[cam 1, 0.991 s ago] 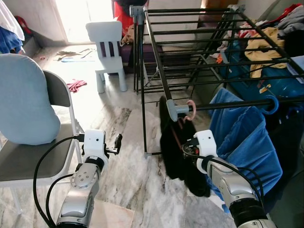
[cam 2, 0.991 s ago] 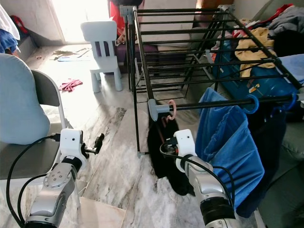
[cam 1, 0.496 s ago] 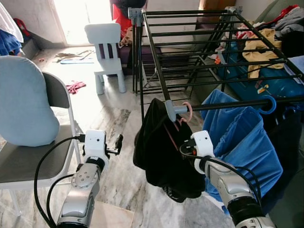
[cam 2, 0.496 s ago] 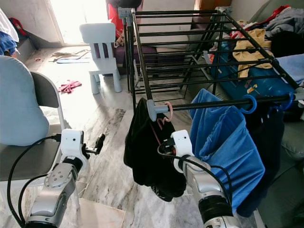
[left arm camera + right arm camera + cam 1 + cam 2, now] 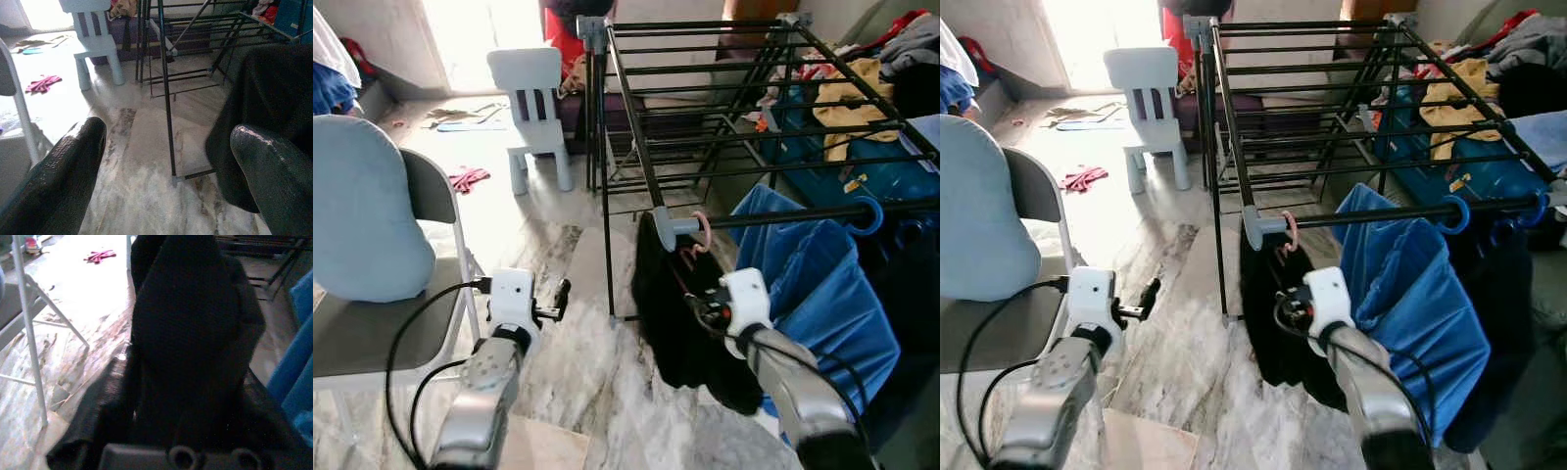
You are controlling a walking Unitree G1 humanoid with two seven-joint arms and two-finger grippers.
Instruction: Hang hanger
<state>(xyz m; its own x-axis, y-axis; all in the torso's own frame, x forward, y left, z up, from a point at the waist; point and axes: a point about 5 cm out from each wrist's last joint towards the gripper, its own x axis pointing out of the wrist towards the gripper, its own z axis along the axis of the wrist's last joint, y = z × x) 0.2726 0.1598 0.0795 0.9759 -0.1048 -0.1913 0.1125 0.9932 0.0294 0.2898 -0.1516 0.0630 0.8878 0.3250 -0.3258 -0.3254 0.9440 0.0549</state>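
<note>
The pink hanger [image 5: 705, 231] hooks over the drying rack [image 5: 636, 137] front rail, black garment [image 5: 680, 318] hanging below; the right gripper [image 5: 698, 305] is open around that garment, while the left gripper [image 5: 560, 292] hovers released

A lived-in room of a home, used for drying laundry. Marble-patterned floor [image 5: 578, 362] under a black metal drying rack [image 5: 744, 108], with a blue garment [image 5: 822, 294] and a black garment [image 5: 680, 313] hung from its near rail. Beyond the rack's far left corner, a white child's chair [image 5: 533, 108]; piled clothes [image 5: 862, 83] along its right; a grey folding chair [image 5: 382, 294] well left.
</note>
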